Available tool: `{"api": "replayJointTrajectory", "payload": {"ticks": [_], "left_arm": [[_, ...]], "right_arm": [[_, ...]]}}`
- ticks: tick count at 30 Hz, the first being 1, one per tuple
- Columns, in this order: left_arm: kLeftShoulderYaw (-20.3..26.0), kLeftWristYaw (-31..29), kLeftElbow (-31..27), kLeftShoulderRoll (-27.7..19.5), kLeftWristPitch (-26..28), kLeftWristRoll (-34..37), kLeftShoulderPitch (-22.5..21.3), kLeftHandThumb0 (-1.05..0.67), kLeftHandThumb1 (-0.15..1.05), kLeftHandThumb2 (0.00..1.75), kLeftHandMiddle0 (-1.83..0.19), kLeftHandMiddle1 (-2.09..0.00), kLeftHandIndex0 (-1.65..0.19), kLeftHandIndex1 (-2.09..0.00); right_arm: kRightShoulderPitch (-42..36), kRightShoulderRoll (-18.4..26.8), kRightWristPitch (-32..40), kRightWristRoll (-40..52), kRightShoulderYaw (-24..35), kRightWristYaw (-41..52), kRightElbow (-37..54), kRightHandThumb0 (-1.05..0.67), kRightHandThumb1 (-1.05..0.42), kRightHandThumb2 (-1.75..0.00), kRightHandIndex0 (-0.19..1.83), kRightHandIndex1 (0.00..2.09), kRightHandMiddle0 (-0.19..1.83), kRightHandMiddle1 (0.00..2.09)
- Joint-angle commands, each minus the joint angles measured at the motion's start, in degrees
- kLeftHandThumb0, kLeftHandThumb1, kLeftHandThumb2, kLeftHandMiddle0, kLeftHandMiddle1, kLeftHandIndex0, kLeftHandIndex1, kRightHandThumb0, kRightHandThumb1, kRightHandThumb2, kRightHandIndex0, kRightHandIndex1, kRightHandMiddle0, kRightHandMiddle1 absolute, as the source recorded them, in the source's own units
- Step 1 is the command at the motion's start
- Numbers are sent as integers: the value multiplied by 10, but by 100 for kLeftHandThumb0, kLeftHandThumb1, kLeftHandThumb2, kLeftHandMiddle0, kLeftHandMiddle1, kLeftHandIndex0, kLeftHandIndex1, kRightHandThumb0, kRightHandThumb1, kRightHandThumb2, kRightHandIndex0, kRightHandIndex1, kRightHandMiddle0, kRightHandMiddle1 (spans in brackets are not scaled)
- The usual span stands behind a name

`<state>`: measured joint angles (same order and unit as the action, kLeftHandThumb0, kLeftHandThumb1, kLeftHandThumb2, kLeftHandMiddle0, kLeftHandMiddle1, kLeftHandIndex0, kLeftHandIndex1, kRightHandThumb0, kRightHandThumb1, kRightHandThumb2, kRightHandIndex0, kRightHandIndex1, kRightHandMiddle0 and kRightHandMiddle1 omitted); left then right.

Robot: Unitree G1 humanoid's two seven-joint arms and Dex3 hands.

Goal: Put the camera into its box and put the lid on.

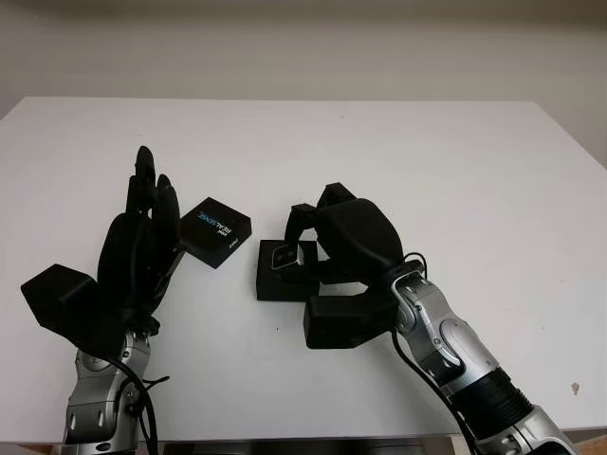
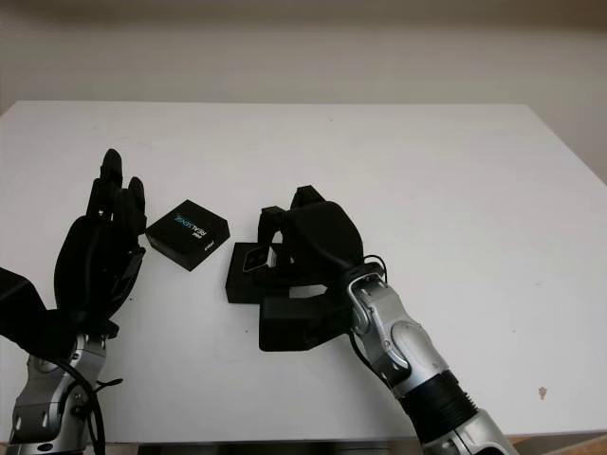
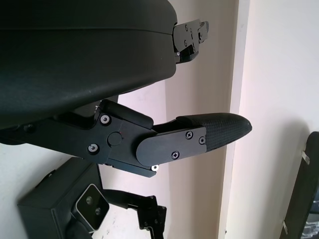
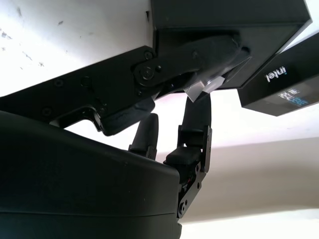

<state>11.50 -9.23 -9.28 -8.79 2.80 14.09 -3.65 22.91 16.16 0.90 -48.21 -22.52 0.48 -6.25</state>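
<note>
- So, lowest in the head views: the right hand [image 1: 346, 242] sits just right of centre, fingers curled over the open black box [image 1: 285, 270]. Looks like it's gripping the camera [image 1: 285, 256] while settling it in, though I can't tell if the fingers actually close on it.
- Box-wise: the small silver-faced camera is still just above the box, lens face up, not seated yet.
- Left hand [image 1: 142, 246] is at the lower left, raised off the white table [image 1: 455, 171], released and holding nothing, probably waiting for lid duty.
- Slightly further up, just left of the box: the Intel RealSense lid [image 1: 216, 231], lying apart, logo up, not on yet.
</note>
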Motion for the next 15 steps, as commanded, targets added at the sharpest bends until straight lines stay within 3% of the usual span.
{"api": "replayJointTrajectory", "payload": {"ticks": [1, 15], "left_arm": [[1, -2, -5, -3, -1, 3, -4, -75, 105, 60, 19, 0, 19, 0], [-1, 8, -5, 0, 3, -1, -8, -76, 105, 59, 19, 0, 19, 0]], "right_arm": [[-6, -4, 6, 28, 16, 12, 15, -33, -92, -6, 10, 143, 53, 138], [-53, -13, 22, 90, 47, 55, 156, -35, -97, -6, 1, 151, 46, 151]]}}
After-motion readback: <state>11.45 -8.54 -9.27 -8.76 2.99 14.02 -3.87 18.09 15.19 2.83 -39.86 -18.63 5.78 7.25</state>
